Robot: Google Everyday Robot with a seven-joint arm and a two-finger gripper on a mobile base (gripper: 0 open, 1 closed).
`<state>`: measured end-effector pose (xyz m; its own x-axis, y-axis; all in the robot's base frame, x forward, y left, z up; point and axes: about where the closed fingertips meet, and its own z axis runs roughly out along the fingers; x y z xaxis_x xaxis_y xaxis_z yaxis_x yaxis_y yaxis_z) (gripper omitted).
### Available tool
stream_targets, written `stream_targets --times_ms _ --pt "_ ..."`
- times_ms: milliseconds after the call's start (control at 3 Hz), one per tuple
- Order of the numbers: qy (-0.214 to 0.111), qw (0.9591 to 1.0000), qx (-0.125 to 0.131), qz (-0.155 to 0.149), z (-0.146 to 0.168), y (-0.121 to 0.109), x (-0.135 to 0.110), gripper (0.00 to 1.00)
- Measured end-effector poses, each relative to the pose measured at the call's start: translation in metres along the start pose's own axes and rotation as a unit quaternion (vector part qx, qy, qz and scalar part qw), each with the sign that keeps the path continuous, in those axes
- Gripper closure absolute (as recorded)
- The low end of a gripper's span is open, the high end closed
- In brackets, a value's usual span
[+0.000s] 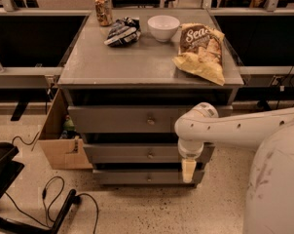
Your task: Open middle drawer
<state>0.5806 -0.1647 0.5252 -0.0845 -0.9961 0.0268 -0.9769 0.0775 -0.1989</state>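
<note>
Since claw (188, 170) hangs lower-right of middle drawer (118, 153) knob (150, 154), openness untellable, shift up-left, centre on knob, pull straight

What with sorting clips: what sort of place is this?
Probably an office or lab: a drawer cabinet carrying a chip bag and bowl, cables on the floor. The hand hangs just below the middle drawer's right end.
</note>
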Motion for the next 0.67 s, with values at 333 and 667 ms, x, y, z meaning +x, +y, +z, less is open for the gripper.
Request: stream_targets --times_ms 333,667 --pt "0.0 1.0 0.0 0.0 0.0 0.0 0.0 0.0" --pt "-0.006 0.9999 0.002 -0.009 0.031 0.005 -0.009 0.0"
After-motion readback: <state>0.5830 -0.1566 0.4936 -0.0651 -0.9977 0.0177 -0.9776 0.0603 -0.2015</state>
